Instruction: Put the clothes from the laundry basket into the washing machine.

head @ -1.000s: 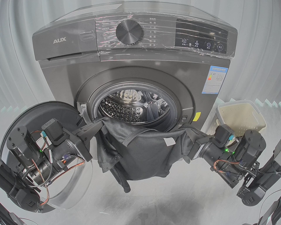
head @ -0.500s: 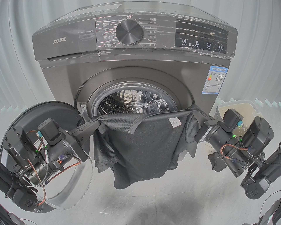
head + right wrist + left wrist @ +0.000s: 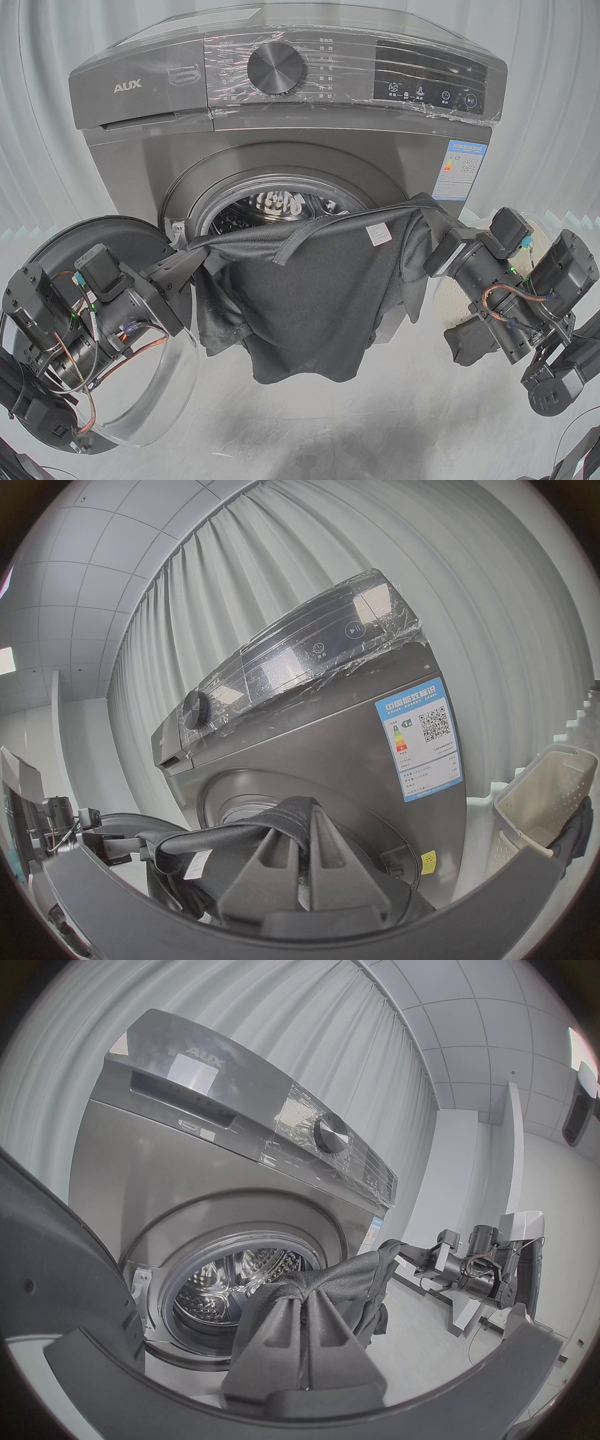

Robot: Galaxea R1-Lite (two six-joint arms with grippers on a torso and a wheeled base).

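A dark grey garment (image 3: 312, 300) with a white label hangs stretched in front of the washing machine's (image 3: 281, 144) open drum (image 3: 275, 206), covering its lower half. My left gripper (image 3: 190, 253) is shut on the garment's left edge, just off the drum's left rim. My right gripper (image 3: 431, 212) is shut on the right edge, higher up beside the drum's right rim. In the left wrist view the gripper (image 3: 304, 1300) pinches the bunched cloth (image 3: 350, 1279). The right wrist view has the fingers (image 3: 284, 855) clamped on a folded hem (image 3: 231, 849). The cream laundry basket (image 3: 544, 799) stands right of the machine.
The round door (image 3: 94, 250) stands swung open at the left, behind my left arm. A dark cloth (image 3: 578, 830) hangs over the basket's edge. Pale curtains surround the machine. Below the garment lies bare grey floor (image 3: 350, 425).
My right gripper has risen and moved outward, lifting the garment's right side from the drum's lower lip to above its middle. The left gripper has shifted slightly up. The cloth is pulled tauter.
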